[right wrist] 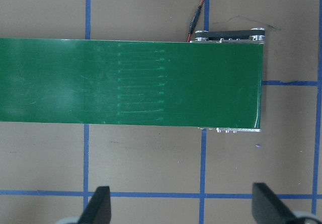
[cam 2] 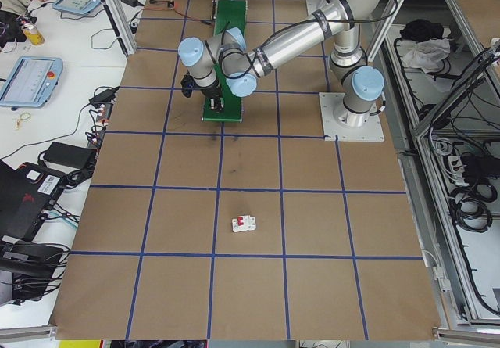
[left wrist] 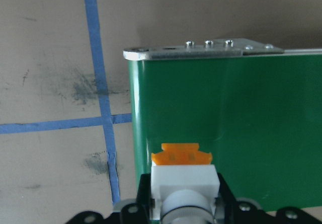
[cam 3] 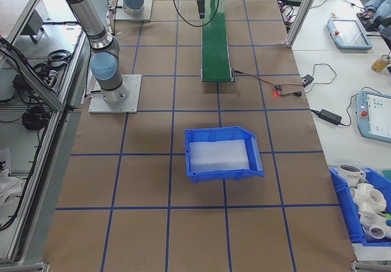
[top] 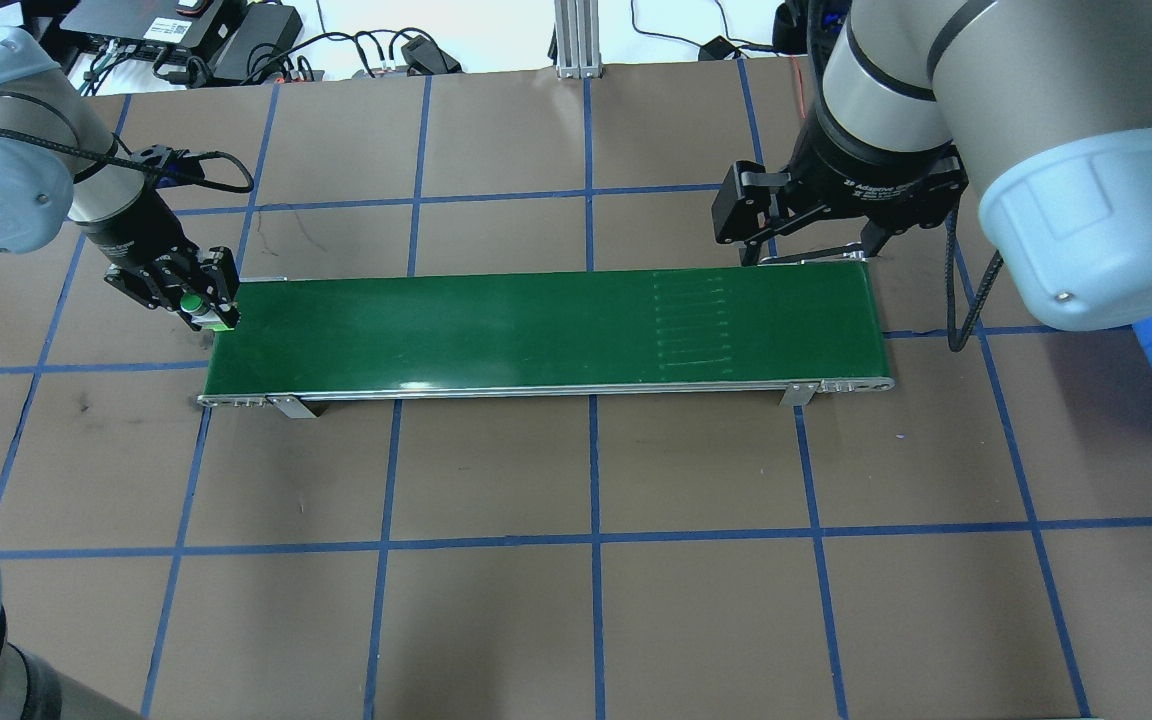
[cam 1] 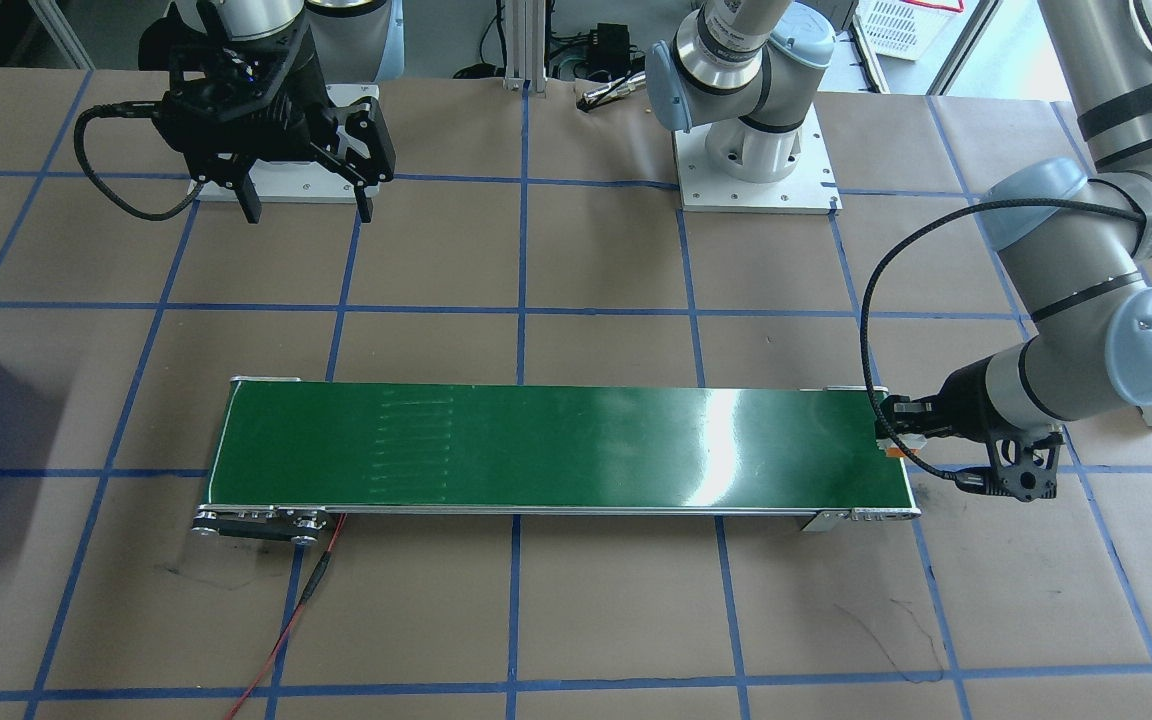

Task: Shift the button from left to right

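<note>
Overhead exterior view shows the left gripper [top: 198, 303] clamped on the button [top: 193, 303], green cap up, at the left end of the green conveyor belt [top: 536, 325], just at its edge. From the left wrist camera the button [left wrist: 183, 176] sits between the fingers with its orange base pointing across the belt. My worry is the release: so close to the edge, the button could tip onto the brown table paper [top: 596, 480] instead of settling on the belt, or topple if let go while tilted. Far along at the right end, the right gripper [top: 804, 245] hangs with fingers apart beside the belt's far side; a late or misaligned close there could miss a rolling button.
</note>
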`<state>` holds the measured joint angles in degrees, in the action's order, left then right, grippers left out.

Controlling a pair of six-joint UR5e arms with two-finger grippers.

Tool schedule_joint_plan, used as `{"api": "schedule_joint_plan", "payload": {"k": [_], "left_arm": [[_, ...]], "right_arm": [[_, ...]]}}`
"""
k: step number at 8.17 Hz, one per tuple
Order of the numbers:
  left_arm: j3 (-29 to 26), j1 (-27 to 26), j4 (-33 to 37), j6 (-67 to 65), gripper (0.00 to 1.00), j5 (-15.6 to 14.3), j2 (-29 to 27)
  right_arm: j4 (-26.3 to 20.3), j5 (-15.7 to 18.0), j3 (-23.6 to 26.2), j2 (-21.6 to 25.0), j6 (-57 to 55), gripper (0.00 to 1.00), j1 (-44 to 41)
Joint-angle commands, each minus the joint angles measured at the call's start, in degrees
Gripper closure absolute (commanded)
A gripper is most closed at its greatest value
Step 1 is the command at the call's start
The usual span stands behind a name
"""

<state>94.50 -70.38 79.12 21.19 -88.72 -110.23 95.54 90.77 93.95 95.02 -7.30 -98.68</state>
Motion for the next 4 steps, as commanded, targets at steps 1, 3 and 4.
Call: {"api": "schedule_joint_plan", "payload": {"k": [1, 3, 4], "left_arm": [[0.16, -0.98, -0.11, -0.71, 1.00, -0.05, -2.08], [0.33, -1.96, 0.07, -1.24, 0.99, -0.40, -1.83], [0.24, -1.96, 0.07, -2.02, 0.66, -0.49, -2.26]], "right_arm": [[0.00, 0.19, 0.00, -0.01, 0.00, 0.00, -0.03], [0.00, 0.02, 0.00, -0.01, -0.08, 0.00, -0.03], [0.00, 0.10, 0.00, -0.01, 0.00, 0.00, -0.03]]}}
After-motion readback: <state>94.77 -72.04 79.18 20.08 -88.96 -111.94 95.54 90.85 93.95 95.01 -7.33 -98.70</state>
